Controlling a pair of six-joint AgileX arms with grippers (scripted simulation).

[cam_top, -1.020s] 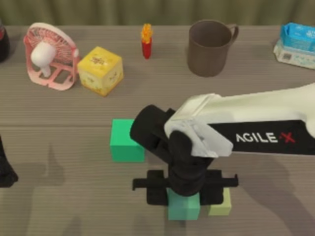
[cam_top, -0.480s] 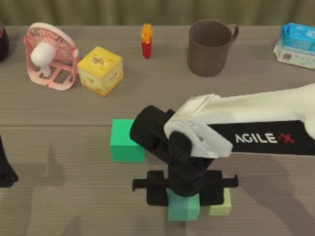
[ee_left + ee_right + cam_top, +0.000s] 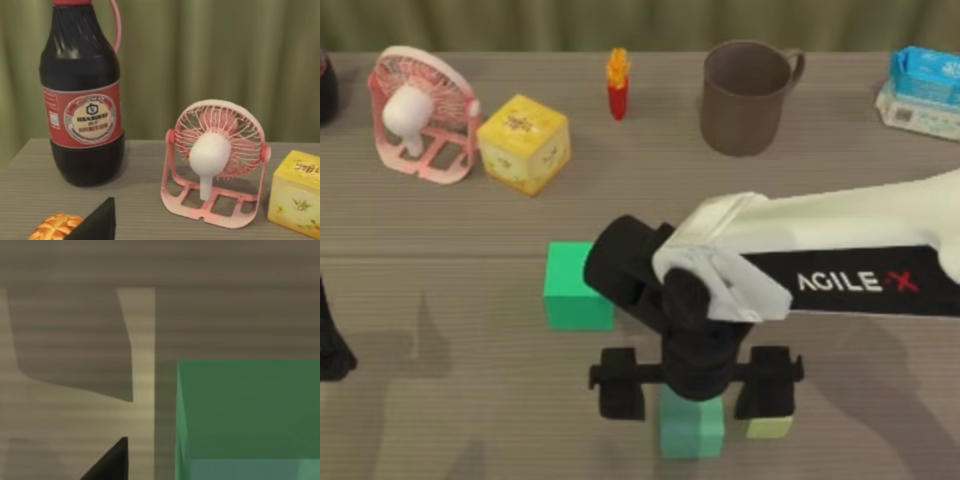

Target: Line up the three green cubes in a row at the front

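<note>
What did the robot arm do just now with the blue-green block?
The right gripper opened: its fingers spread apart, letting go of the teal-green cube, which sits at the front beside the pale yellow-green cube. The bright green cube, the fan, yellow patterned cube and mug stayed put. The left arm stayed parked at the table's left edge.

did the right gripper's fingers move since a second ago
Yes. In the top view the right gripper has spread its fingers apart and away from the mid-sized teal-green cube, which they hugged earlier; the larger bright green cube has not shifted.
</note>
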